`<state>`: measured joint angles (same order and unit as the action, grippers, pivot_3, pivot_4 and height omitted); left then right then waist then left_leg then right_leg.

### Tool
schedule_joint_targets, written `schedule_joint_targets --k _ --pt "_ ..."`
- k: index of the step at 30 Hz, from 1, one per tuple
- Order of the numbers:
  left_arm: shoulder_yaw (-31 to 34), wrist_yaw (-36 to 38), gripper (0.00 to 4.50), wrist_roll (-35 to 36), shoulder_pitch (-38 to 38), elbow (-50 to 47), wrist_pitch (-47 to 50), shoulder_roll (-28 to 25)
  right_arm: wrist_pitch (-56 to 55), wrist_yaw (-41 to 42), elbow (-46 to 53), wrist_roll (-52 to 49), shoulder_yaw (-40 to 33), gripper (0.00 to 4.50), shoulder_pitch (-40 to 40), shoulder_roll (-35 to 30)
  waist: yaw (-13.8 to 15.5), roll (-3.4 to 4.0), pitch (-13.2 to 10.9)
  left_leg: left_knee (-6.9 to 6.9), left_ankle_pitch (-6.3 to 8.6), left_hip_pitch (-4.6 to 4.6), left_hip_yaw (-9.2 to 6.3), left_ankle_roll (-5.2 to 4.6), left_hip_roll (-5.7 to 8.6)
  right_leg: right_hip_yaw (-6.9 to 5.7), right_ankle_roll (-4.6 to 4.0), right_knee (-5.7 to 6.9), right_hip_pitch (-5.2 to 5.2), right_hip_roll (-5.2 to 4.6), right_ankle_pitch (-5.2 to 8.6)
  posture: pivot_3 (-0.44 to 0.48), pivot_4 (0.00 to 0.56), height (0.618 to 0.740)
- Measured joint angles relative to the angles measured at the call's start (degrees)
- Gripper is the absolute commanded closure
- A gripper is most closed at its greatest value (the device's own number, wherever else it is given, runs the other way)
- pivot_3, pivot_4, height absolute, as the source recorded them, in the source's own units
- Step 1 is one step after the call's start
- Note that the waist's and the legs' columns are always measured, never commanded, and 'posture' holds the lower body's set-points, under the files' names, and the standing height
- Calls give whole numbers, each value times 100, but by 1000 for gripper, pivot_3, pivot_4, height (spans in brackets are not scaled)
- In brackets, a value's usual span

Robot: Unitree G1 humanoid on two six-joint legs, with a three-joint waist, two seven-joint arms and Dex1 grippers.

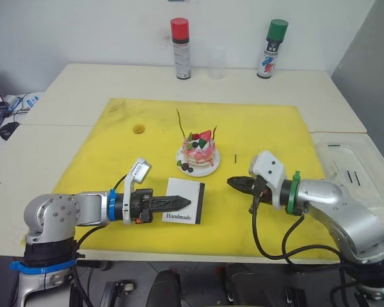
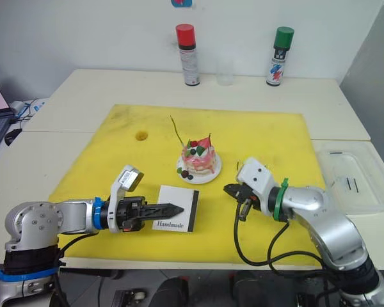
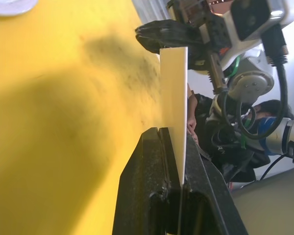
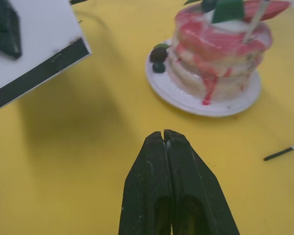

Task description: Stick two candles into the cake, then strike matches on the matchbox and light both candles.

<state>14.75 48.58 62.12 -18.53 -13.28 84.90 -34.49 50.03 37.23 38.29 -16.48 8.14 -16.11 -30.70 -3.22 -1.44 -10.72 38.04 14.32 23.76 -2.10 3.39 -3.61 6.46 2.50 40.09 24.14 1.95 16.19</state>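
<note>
The pink-and-white cake [image 1: 199, 151] sits on its white plate [image 1: 208, 170] mid-mat. Two thin candles stand in it: a dark reddish one [image 1: 180, 121] leaning left and another [image 1: 214, 132] on the right side. My left gripper [image 1: 183, 203] is shut on the white matchbox [image 1: 193, 192], which is held just above the mat and seen edge-on in the left wrist view [image 3: 174, 98]. My right gripper [image 1: 233, 183] is shut with nothing visible between its fingers, right of the matchbox and in front of the cake [image 4: 220, 54]. One match [image 4: 281, 152] lies on the mat right of the plate.
A yellow mat [image 1: 262, 134] covers the table's middle, with a small round mark [image 1: 139, 128] at its left. Red-capped [image 1: 180, 39] and green-capped [image 1: 272, 39] spray cans and a clear cup [image 1: 216, 64] stand at the back. A clear plastic tray [image 1: 365, 160] holding dark sticks sits at the right.
</note>
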Motion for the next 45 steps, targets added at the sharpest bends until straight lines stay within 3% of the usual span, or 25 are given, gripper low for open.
schedule_joint_targets --k 1,4,11,20,25,29,31,32,34,37,39,45 --pt "-69 80 4470 -53 100 -121 -208 -93 -194 -360 55 180 -5 4500 198 215 -1 -1 1 -1 0 -1 -2 1 0 -1 0 0 -1 0 0 0 150 704" --pt "-144 154 4500 -145 250 -253 -579 -186 -595 -1212 -99 662 122 3853 583 802 -2 0 0 0 -8 -1 -1 14 2 1 3 1 0 0 -2 0 150 704" --pt "-67 -83 4500 -1 139 -179 -756 -174 -1183 -2337 -972 1497 536 1493 309 1647 -8 0 0 0 -22 -1 1 37 2 4 9 0 1 0 -14 0 150 704" --pt "-48 -967 4500 352 51 240 -4 199 -1327 -2143 -1098 1556 546 1493 405 1378 11 0 0 -6 -22 4 -4 37 2 -3 3 -4 1 0 -10 0 150 704" --pt "-15 -1815 4500 283 -220 892 343 908 -1340 -1378 -956 1168 531 1493 506 943 6 0 0 -1 -22 2 -11 36 3 -7 8 0 -3 1 -13 0 150 704" --pt "7 -2172 4500 151 -237 982 520 1015 -1322 -715 -867 879 487 1493 557 379 -7 2 2 -3 -22 -2 -13 36 3 -8 7 0 -6 1 -14 0 150 704" --pt "71 -2231 4500 110 -236 1062 562 1092 -1295 -413 -867 749 501 1843 546 214 -8 6 5 -5 -22 -11 -13 36 4 -8 6 0 -11 1 -13 0 150 704" --pt "80 -2265 3935 75 -237 1072 562 1116 -1255 -283 -868 676 535 2157 517 173 -11 7 5 -5 -22 -13 -13 36 3 -8 6 0 -12 1 -13 0 150 704" --pt "79 -2289 3717 27 -237 1076 553 1115 -1163 -113 -871 611 663 2683 426 140 -18 7 5 -6 -22 -21 -13 36 4 -7 6 1 -17 2 -13 0 150 704" --pt "92 -2277 2780 20 -240 1094 566 1131 -973 125 -871 577 982 3913 277 106 -20 7 6 -6 -22 -37 -13 36 4 -6 6 -1 -36 2 -13 0 150 704" --pt "140 -2275 2281 36 -258 1155 587 1177 -891 190 -886 573 1148 4491 178 106 -20 7 5 -6 -22 -51 -12 36 4 -6 6 -3 -50 2 -13 0 150 704" --pt "311 -2274 2281 74 -312 1412 704 1203 -649 325 -1186 678 1629 4491 -312 94 -59 7 5 -9 -22 -93 -13 37 3 -5 -11 -5 -85 3 -3 0 150 704"
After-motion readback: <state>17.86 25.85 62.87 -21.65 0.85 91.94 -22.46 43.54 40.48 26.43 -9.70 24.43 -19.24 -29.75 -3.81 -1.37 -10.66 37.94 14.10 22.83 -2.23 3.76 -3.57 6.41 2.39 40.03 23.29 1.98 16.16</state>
